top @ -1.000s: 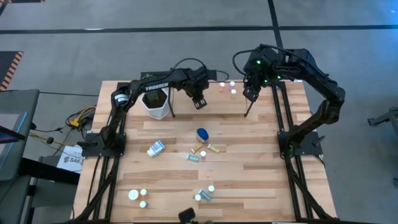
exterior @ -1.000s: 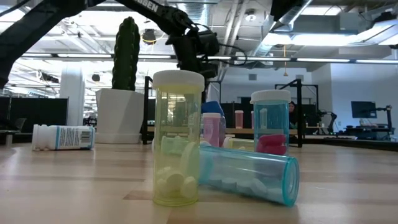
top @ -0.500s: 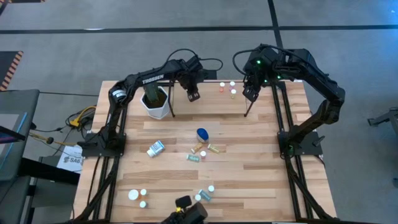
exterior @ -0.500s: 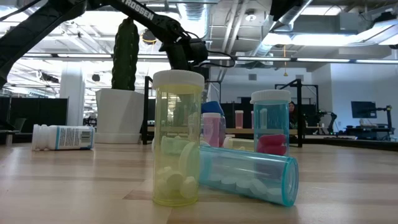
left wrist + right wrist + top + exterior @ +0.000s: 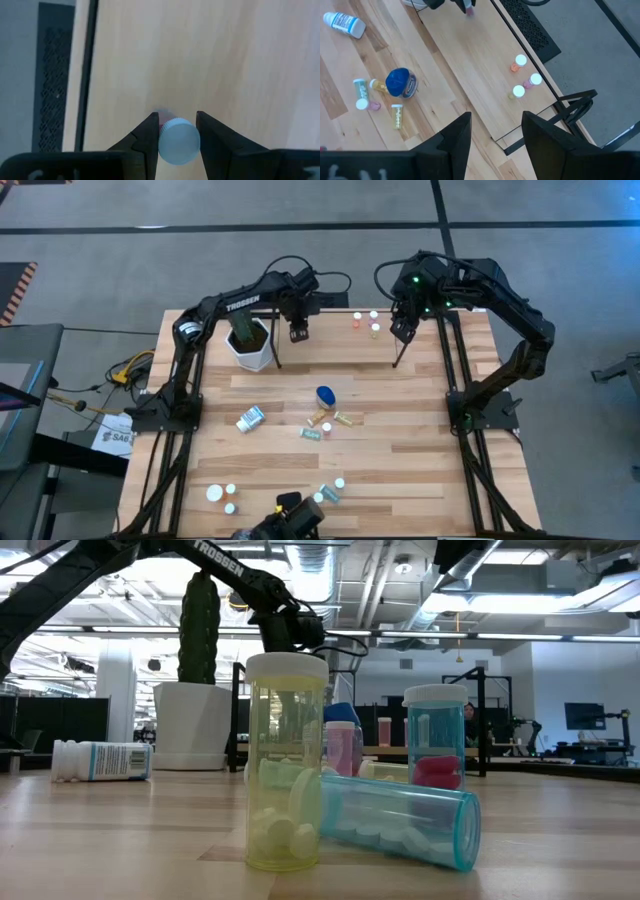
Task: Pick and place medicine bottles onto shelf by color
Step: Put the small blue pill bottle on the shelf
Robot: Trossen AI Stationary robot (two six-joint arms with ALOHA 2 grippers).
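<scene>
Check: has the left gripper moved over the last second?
Yes. In the high view the left gripper, shut on a white-capped bottle, moved toward the cactus pot.

You see a pale wooden shelf [image 5: 210,60] with a smooth matt grain and thin black metal rails [image 5: 90,60]. The bottle [image 5: 179,141] has a matt white plastic cap. The near bottles [image 5: 286,770] are glossy, see-through plastic on the plank table [image 5: 120,840].

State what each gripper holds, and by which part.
Left gripper holds a white-capped bottle, fingers either side just below the cap. Right gripper holds nothing.
</scene>
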